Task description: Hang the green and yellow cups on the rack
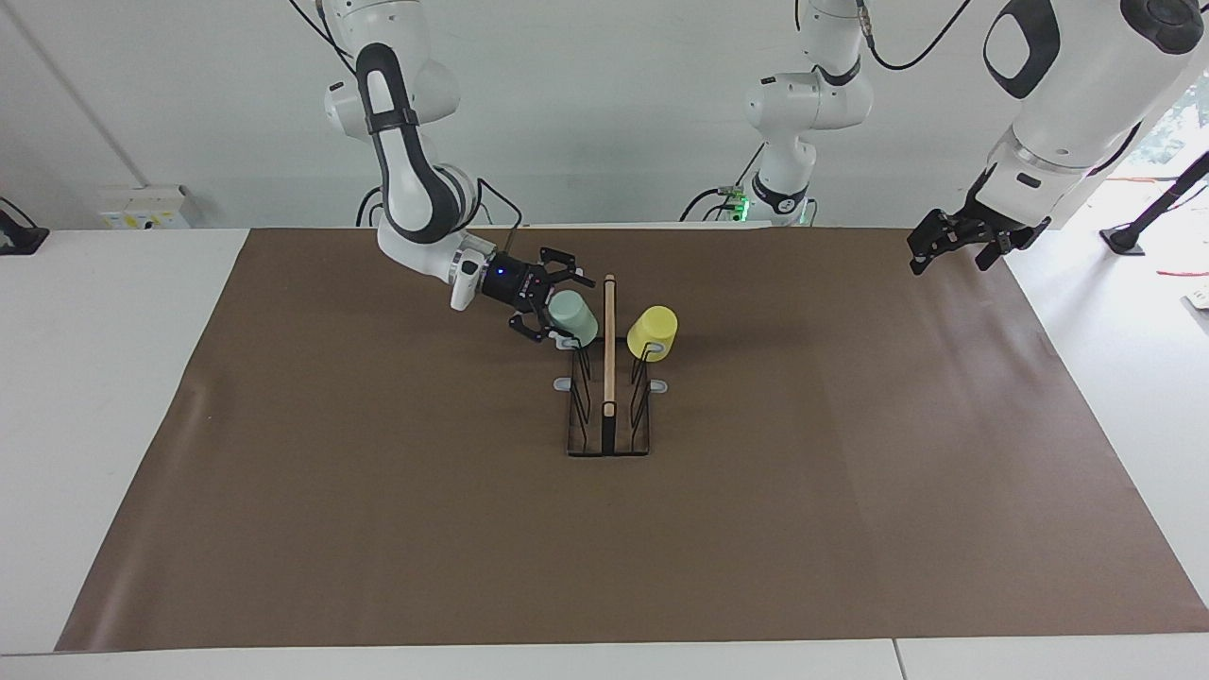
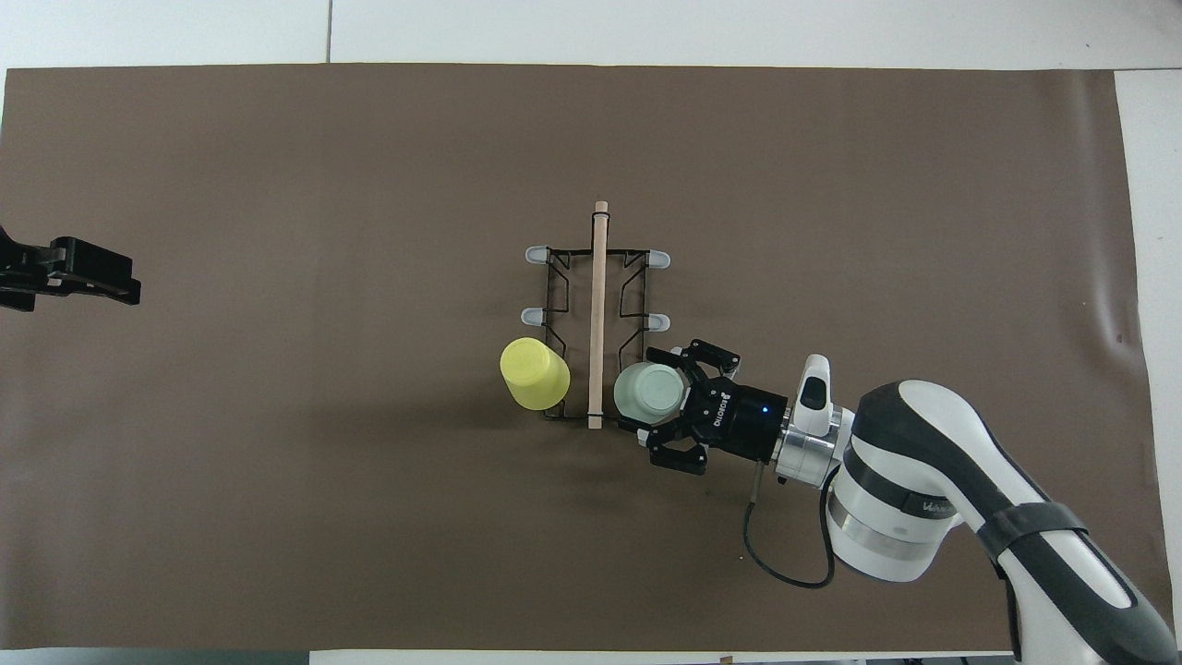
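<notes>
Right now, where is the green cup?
The green cup sits upside down on a rack prong at the rack's end nearest the robots, across the wooden bar from the yellow cup, with the right claw around it.

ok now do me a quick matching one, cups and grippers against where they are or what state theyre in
Things:
1. green cup
2. yellow cup
3. left gripper
4. right gripper

Places and states:
a. open, fingers either side of a cup
b. on a prong of the rack, on its side toward the left arm's end
c. on a prong of the rack, on its side toward the right arm's end
d. waits in the air, away from the rack

Pairs: 1-c, 2-b, 3-d, 4-a
</notes>
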Action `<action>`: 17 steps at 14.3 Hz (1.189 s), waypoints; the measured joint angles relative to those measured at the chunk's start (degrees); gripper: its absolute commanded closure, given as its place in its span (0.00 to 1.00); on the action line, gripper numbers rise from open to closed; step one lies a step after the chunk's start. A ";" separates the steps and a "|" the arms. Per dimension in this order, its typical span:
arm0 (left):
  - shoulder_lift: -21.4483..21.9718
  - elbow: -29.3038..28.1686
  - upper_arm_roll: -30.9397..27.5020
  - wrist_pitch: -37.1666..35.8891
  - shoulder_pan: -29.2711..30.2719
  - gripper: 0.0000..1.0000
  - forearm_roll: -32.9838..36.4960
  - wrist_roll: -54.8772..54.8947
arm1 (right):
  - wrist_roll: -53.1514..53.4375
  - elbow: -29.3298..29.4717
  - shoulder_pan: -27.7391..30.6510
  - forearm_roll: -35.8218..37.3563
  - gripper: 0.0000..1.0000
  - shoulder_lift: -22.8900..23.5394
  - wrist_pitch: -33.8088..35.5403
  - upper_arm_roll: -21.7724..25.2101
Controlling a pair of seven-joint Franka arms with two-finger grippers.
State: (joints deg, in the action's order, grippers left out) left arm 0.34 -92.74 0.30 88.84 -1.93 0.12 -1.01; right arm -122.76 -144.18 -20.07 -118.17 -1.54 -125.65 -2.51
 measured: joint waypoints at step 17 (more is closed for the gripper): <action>0.00 0.00 0.08 0.00 -0.02 0.00 0.00 0.00 | 26.96 14.05 36.96 63.52 0.00 -1.56 25.96 0.80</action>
State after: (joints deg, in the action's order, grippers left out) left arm 0.34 -92.74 0.38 88.84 -1.94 0.13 -1.01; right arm -95.79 -130.14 16.89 -54.66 -3.09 -99.69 -1.71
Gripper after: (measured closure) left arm 0.000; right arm 0.000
